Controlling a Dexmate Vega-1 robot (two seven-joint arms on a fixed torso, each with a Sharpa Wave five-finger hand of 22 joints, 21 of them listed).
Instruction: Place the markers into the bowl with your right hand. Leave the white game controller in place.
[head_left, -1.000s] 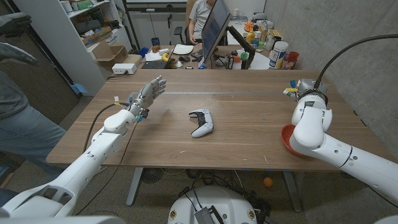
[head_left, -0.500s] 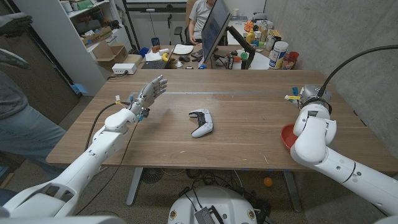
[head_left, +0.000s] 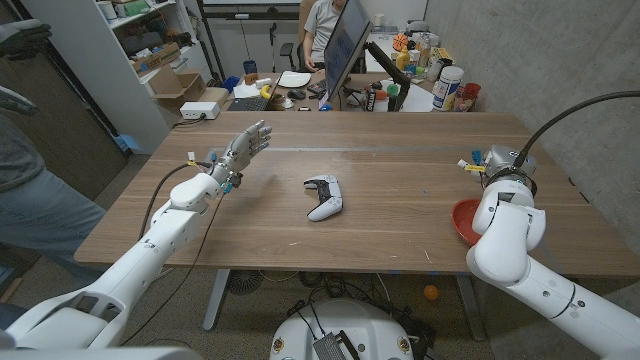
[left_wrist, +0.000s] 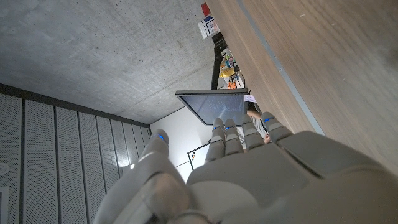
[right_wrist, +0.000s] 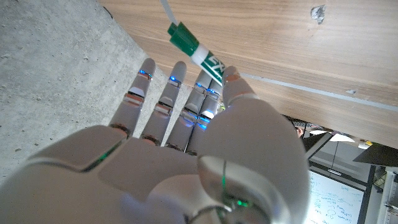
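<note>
Red bowl (head_left: 463, 218) beside right robot hand (right_wrist: 186, 112) — contents hidden.

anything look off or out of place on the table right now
Nothing looks spilled or damaged. The white game controller lies mid-table and the red bowl sits by the right edge, partly behind the right arm. The right hand pinches a green-capped marker near the table's far right; the left hand is raised, holding nothing.
</note>
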